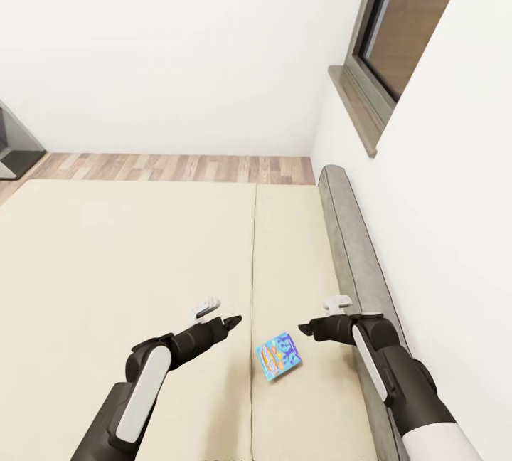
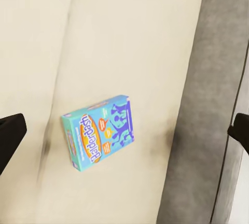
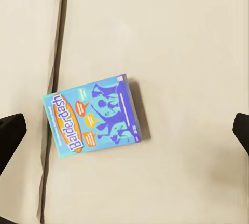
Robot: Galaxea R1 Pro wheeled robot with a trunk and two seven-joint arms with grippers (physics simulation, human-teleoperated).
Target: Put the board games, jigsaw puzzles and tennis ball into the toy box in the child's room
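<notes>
**Blue box flat on soft bed, both grippers wide above it**

- You had the blue game box [image 1: 279, 356] lying flat on the bed [image 1: 128, 255], just beside the mattress seam [image 1: 253, 290] and between your 2 arms. Its printed face was up; in the wrist views it sat skewed to the finger line.
- Left gripper [image 1: 231, 321] hung above the mattress on one side of the box, right gripper [image 1: 307, 328] on the other, near the headboard [image 1: 348, 233]. Neither touched anything. In both wrist views the fingertips [image 3: 10, 130] sat at opposite frame edges, so both jaws were spread wide and empty.
- Only 1 game showed on the bed here; the toy box was elsewhere.

Risks, as I judged them:
- The box was thin and flat, so fingers coming straight down could land on the lid and press it into the mattress instead of catching its edges.
- With the skew, closing could have spun or skidded the box toward the seam.
- Your right arm was close to the headboard; a wide swing could have clipped it.
- Both arms converging on 1 small box risked the grippers knocking each other.
</notes>
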